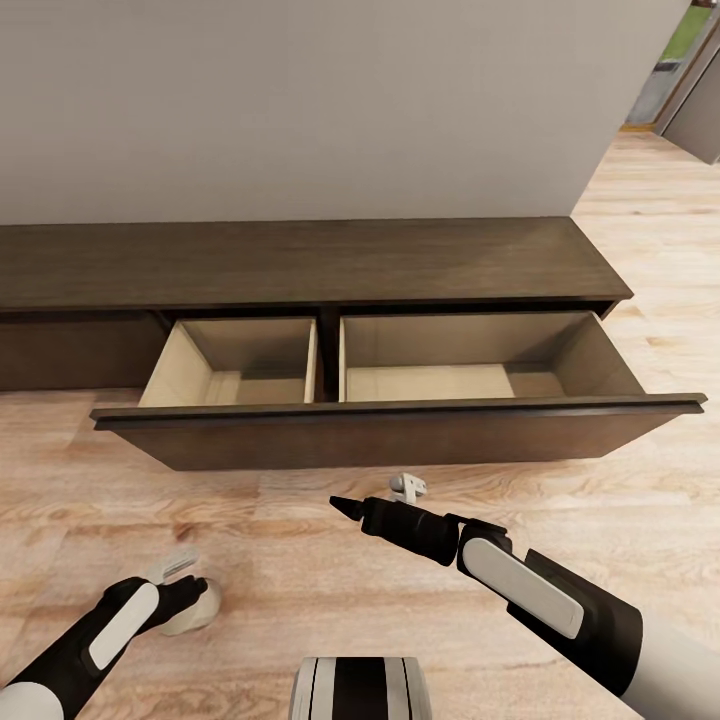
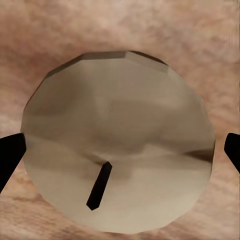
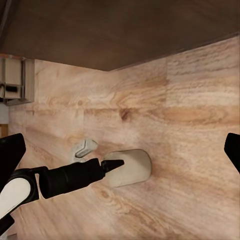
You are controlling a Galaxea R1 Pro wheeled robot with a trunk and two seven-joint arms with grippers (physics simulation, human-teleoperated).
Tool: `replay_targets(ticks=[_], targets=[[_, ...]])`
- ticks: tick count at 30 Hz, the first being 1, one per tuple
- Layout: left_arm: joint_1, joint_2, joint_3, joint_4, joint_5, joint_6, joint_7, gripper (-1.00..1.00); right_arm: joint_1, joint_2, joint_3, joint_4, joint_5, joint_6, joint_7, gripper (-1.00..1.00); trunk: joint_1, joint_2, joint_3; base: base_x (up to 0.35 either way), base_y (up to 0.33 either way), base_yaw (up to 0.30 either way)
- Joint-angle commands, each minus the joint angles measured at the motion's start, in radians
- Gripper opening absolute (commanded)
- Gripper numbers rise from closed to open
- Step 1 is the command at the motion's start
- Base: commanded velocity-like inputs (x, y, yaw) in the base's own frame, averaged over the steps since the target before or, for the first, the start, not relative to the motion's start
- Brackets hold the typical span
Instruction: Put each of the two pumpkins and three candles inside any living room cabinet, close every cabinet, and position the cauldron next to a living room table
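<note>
A pale, strongly grained wooden floor (image 1: 300,560) is running across the room up to a plain grey wall (image 1: 300,100). Along that wall the long, low, dark-brown cabinet (image 1: 300,262) is sitting, and its wide pull-out front (image 1: 400,432) is standing drawn out toward the robot, showing two light-coloured compartments side by side. Both compartments are looking bare inside. At the far right, the floor is continuing toward a doorway.

The left hand (image 1: 190,592) is hanging low over the floor, directly above a candle (image 2: 117,150). In the left wrist view the candle's flat pale top with its dark wick is lying between the two dark fingertips (image 2: 10,155), which are standing wide apart at either side and not pressing it. In the right wrist view this same hand is showing against the candle standing on the floor.

The right hand (image 1: 345,506) is reaching forward just in front of the open cabinet front; its fingertips (image 3: 10,150) are spread wide, with nothing between them. A small white piece showing just past the right arm is part of the robot's own wrist.
</note>
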Motion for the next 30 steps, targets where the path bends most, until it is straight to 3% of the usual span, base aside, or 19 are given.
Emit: replay_targets(ticks=[1,18,19,30], targets=[[0.001,0.001,-0.005,-0.003,0.038,-0.007,0.008,1.0,-0.001,-0.001,0.001,-0.002,-0.008,0.001,-0.007,1.0,0.0,0.0,-0.001,0.0,0.0,0.0],[0.001,0.001,-0.004,-0.003,0.038,-0.007,0.008,1.0,-0.001,0.0,0.001,-0.002,-0.007,0.02,-0.007,1.0,0.0,0.0,-0.001,0.0,0.0,0.0],[0.001,0.001,-0.004,-0.002,0.038,-0.007,0.008,-1.0,-0.001,0.0,0.001,-0.002,-0.007,0.02,-0.007,1.0,0.0,0.0,-0.001,0.0,0.0,0.0],[0.001,0.003,-0.003,-0.001,0.039,-0.007,0.008,-1.0,-0.001,0.0,0.001,-0.002,-0.007,0.02,-0.007,1.0,0.0,0.0,-0.001,0.0,0.0,0.0]])
